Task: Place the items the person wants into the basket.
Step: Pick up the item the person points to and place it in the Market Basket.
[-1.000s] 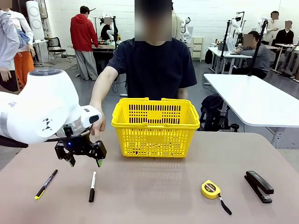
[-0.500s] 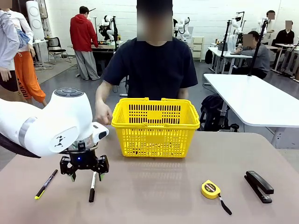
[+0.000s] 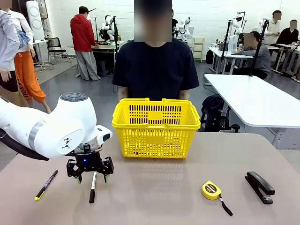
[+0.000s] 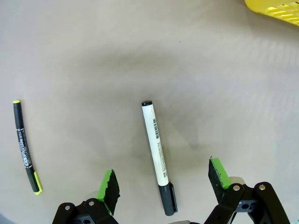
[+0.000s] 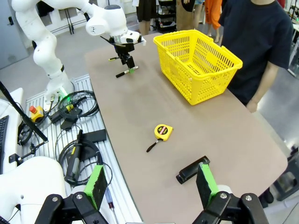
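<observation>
while your left tool (image 3: 92, 180) hung open astride the marker (image 4: 154, 142), you saw a barcode on its white barrel; lettering on the pen (image 4: 23, 145) was unreadable; your right tool (image 5: 152, 183) gaped empty.

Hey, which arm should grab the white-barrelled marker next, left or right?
Left. The left gripper hangs open right over the marker, its fingers either side of the barrel. The right gripper sits open, far back from it.
</observation>
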`<control>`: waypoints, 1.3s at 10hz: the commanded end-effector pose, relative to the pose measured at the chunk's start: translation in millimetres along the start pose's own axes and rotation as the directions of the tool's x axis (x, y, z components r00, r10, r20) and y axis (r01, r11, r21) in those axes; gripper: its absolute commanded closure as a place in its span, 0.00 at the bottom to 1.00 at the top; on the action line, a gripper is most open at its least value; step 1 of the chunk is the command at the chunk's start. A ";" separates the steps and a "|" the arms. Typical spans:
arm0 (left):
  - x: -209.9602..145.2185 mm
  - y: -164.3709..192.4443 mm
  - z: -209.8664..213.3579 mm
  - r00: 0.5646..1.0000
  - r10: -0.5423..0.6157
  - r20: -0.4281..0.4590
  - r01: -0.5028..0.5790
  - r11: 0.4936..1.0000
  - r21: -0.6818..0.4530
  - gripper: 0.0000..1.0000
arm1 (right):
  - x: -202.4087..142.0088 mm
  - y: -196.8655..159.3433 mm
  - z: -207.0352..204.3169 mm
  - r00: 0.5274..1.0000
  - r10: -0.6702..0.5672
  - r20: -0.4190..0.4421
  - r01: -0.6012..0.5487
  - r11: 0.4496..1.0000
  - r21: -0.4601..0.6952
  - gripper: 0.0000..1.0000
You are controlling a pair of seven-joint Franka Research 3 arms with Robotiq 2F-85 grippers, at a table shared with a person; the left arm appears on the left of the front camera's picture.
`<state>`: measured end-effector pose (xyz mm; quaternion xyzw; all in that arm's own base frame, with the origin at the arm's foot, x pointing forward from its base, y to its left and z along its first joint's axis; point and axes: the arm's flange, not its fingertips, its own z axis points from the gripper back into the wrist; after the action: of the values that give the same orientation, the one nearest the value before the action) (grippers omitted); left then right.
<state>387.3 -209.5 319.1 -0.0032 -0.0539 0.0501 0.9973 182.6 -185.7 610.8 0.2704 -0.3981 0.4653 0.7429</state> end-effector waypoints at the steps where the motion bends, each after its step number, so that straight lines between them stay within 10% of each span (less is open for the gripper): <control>1: 4.2 -5.8 -9.6 0.999 0.041 0.022 -0.041 0.999 0.001 0.00 | 2.0 -1.0 -0.6 0.999 0.013 0.032 -0.013 1.000 0.010 0.00; 3: 9.8 -4.1 -11.3 0.999 0.035 0.001 -0.035 0.999 -0.008 0.00 | 2.0 -1.0 -0.6 0.999 0.013 0.032 -0.013 1.000 0.010 0.00; 4: 9.3 -3.4 -13.8 1.000 0.011 -0.016 -0.012 1.000 -0.026 0.56 | 2.0 -1.0 -0.6 0.999 0.013 0.032 -0.013 1.000 0.010 0.00; 5: 9.5 -3.9 -13.3 1.000 0.009 -0.019 -0.010 1.000 -0.024 0.57 | 2.0 -1.0 -0.6 0.999 0.013 0.032 -0.013 1.000 0.010 0.00; 6: 10.6 -4.0 -12.3 0.999 0.004 -0.032 -0.005 1.000 -0.019 1.00 | 2.0 -1.0 -0.6 0.999 0.013 0.032 -0.013 1.000 0.010 0.00; 7: 10.5 -5.1 -13.3 0.999 0.002 -0.044 -0.002 1.000 -0.010 0.62 | 2.0 -1.0 -0.6 0.999 0.013 0.032 -0.013 1.000 0.010 0.00; 8: 8.8 -5.9 -14.8 0.999 0.003 -0.047 -0.003 1.000 -0.012 1.00 | 2.0 -1.0 -0.6 0.999 0.013 0.032 -0.013 1.000 0.010 0.00; 13: 11.2 -4.5 -11.9 0.998 -0.017 -0.055 0.017 1.000 -0.010 1.00 | 2.0 -1.0 -0.6 0.999 0.013 0.032 -0.013 1.000 0.010 0.00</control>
<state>399.5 -210.4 310.0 -0.0079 -0.0366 0.0515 0.9980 182.6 -185.7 610.8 0.2703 -0.3982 0.4653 0.7429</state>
